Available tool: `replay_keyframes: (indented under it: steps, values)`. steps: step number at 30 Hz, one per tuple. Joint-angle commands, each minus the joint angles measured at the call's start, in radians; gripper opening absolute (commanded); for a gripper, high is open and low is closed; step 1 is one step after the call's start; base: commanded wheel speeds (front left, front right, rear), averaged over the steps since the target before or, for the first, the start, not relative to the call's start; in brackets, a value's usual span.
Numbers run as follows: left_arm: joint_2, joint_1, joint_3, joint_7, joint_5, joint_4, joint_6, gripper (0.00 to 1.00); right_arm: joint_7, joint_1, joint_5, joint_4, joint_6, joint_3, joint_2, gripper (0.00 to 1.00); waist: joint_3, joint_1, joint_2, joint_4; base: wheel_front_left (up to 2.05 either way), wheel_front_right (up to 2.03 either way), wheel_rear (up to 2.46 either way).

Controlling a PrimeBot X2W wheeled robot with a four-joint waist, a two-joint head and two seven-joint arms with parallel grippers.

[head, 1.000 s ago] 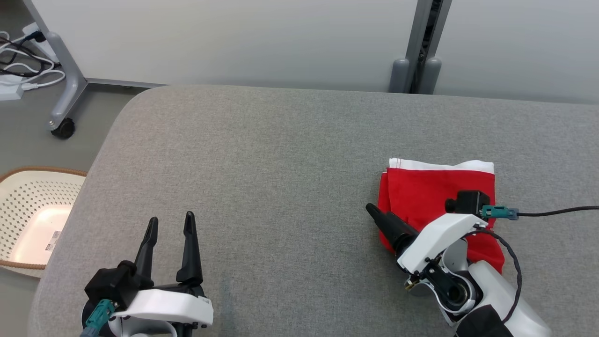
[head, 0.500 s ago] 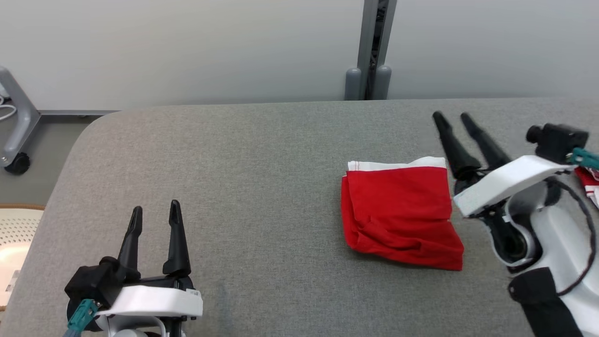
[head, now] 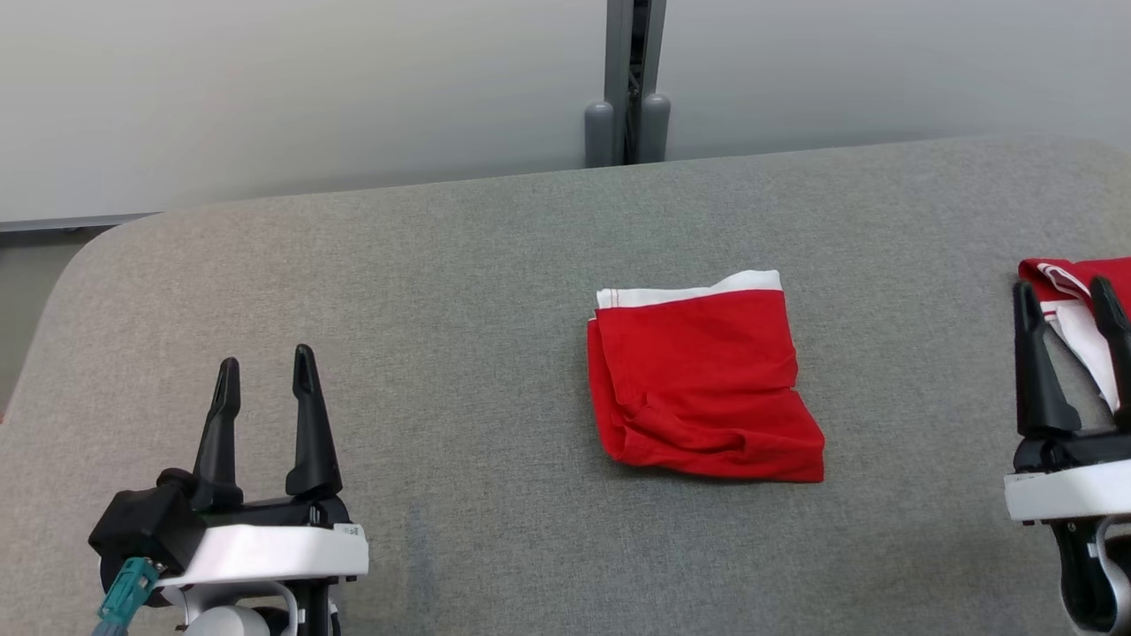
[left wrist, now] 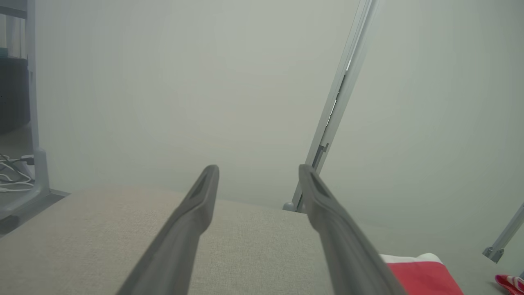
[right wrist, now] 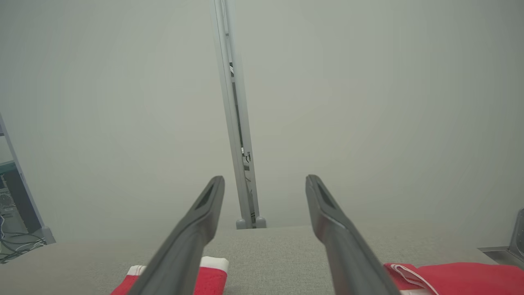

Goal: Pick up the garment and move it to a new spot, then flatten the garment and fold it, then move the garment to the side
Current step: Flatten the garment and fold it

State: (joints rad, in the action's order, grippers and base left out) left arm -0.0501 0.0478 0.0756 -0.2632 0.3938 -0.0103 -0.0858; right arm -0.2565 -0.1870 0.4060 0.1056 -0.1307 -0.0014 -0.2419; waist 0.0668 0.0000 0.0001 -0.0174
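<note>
The garment (head: 702,384) is red with a white band along its far edge and lies folded into a rough square near the middle of the grey padded table (head: 459,265). Its white-banded corner also appears in the left wrist view (left wrist: 421,274) and the right wrist view (right wrist: 206,276). My left gripper (head: 265,384) is at the lower left, open and empty, well left of the garment. My right gripper (head: 1067,300) stands at the right edge, open and empty, right of the garment. Between the left gripper's fingers (left wrist: 196,213) and the right gripper's fingers (right wrist: 204,213) nothing is held.
A second red and white cloth (head: 1074,296) lies at the table's far right, just behind my right gripper, and appears in the right wrist view (right wrist: 454,278). A grey post (head: 627,79) stands against the pale wall behind the table. Cables (left wrist: 10,176) lie on the floor at left.
The camera has swung right, shifting the whole picture left. My right gripper came off the folded garment, lifted away and now stands to its right. The left gripper has moved a little and risen.
</note>
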Motion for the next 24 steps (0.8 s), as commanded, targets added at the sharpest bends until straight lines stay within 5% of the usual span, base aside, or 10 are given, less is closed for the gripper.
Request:
replay_keyframes:
  steps: [1,10,24]
  values:
    - [-0.002,-0.002,-0.003,-0.001,-0.012,-0.002,0.003,1.0,-0.007,0.022,-0.015,-0.007,0.0,-0.019,0.003,1.0,0.006,0.0,-0.0001,-0.008,0.0,0.0,0.0]
    - [-0.003,-0.031,-0.005,-0.001,-0.031,-0.026,0.006,1.0,-0.01,0.083,-0.027,-0.038,0.0,-0.051,0.07,1.0,0.018,0.0,-0.0001,-0.023,0.0,0.0,0.0]
    - [-0.003,-0.009,0.025,-0.001,-0.016,-0.031,0.008,1.0,-0.007,0.061,0.05,0.034,0.0,-0.016,0.023,1.0,0.055,0.0,-0.0001,0.023,0.0,0.0,0.0]
